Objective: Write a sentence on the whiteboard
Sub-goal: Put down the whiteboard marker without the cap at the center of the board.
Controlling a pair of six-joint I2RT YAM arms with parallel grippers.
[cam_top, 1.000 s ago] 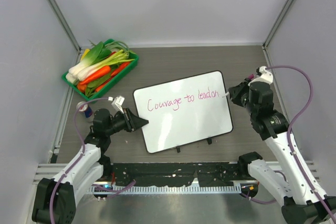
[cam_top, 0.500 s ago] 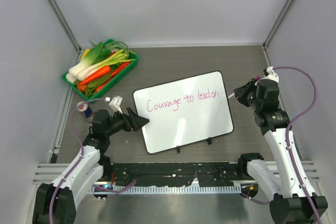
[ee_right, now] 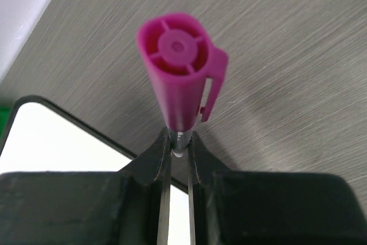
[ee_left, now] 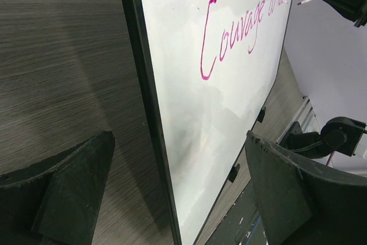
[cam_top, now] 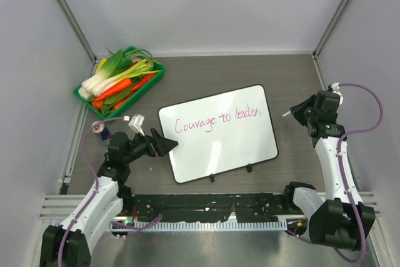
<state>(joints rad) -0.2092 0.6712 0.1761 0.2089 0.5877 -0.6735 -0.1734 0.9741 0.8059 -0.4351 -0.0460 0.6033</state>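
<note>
The marker (ee_right: pixel 179 78), pinched in the right fingers (ee_right: pixel 150 164), has been drawn rightward off the whiteboard (cam_top: pixel 219 148), central on the tabletop (cam_top: pixel 212 73); the sentence (cam_top: pixel 215 120) appears finished. The left fingers (ee_left: pixel 63 193) are spread around the board's left edge.

Glossy smooth white whiteboard (cam_top: pixel 219 148), matt grey wood-grain table (cam_top: pixel 212 73), smooth pink plastic marker (ee_right: pixel 178 78) w/ slight sheen.
</note>
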